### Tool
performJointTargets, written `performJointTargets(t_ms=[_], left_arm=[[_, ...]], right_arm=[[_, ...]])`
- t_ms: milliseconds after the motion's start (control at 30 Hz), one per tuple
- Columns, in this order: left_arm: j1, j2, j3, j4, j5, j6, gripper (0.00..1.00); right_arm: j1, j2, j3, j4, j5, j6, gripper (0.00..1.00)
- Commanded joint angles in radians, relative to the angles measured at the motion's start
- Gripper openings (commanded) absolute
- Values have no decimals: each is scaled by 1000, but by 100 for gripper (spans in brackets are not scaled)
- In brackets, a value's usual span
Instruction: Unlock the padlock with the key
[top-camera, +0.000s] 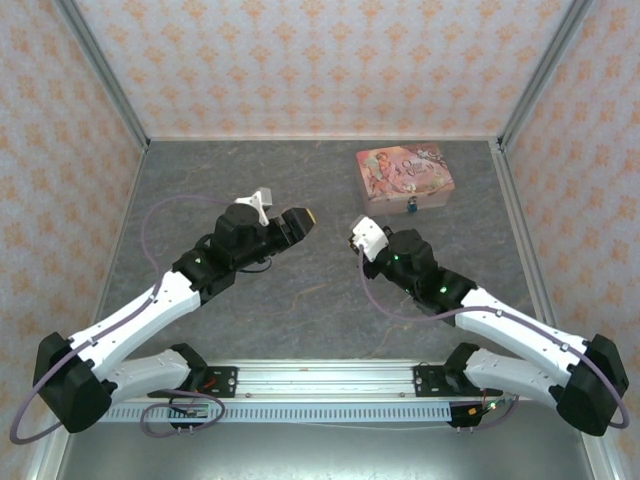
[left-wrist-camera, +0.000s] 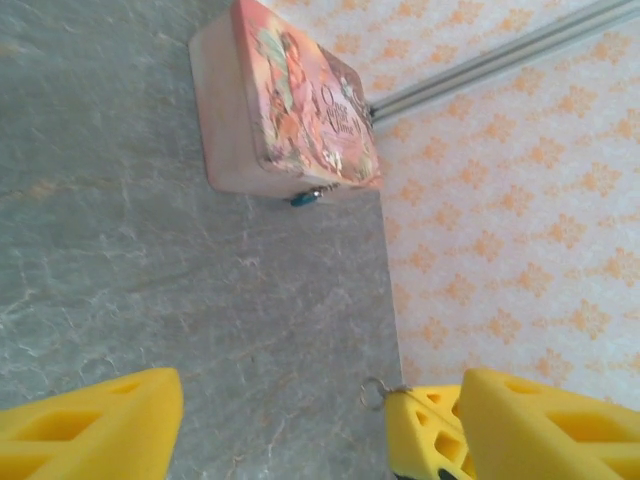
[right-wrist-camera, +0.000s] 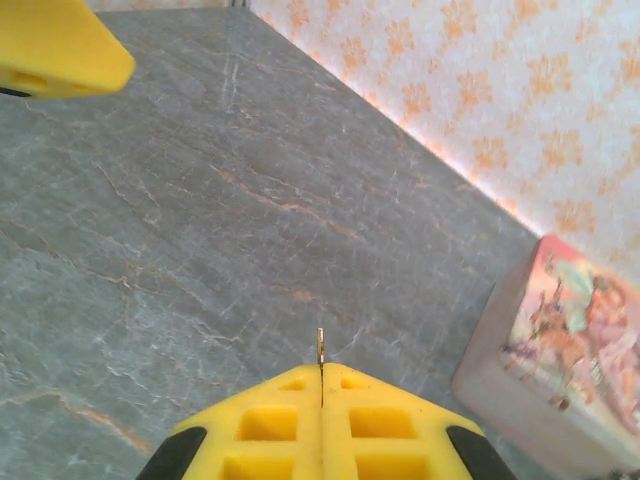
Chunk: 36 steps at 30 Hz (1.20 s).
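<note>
Two end effectors hover, the right end effector (right-wrist-camera: 320, 388) pinching the key (right-wrist-camera: 320, 348), the left end effector (left-wrist-camera: 322, 405) spread and empty, with the padlock (top-camera: 411, 209) ahead of both at the front of the pink box (top-camera: 405, 172), where the thinly gripped key could twist or slip on meeting it.

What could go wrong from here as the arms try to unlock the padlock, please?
The key is a thin sliver pinched in the shut right claw; it could twist or slip on contact. The tiny padlock sits at the front of the pink box, unheld by the open left claw, so it may shift away.
</note>
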Motion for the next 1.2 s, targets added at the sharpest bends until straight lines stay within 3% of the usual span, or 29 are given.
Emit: performJointTargets(t_ms=[0, 400, 1167], left_arm=[[-37, 25, 54, 2, 20, -35, 67], [-111, 174, 116, 51, 17, -122, 47], [-156, 297, 150, 106, -11, -183, 31]], right_arm=[[6, 19, 13, 55, -23, -129, 0], [23, 41, 17, 60, -16, -156, 0], [32, 49, 19, 50, -26, -153, 0]])
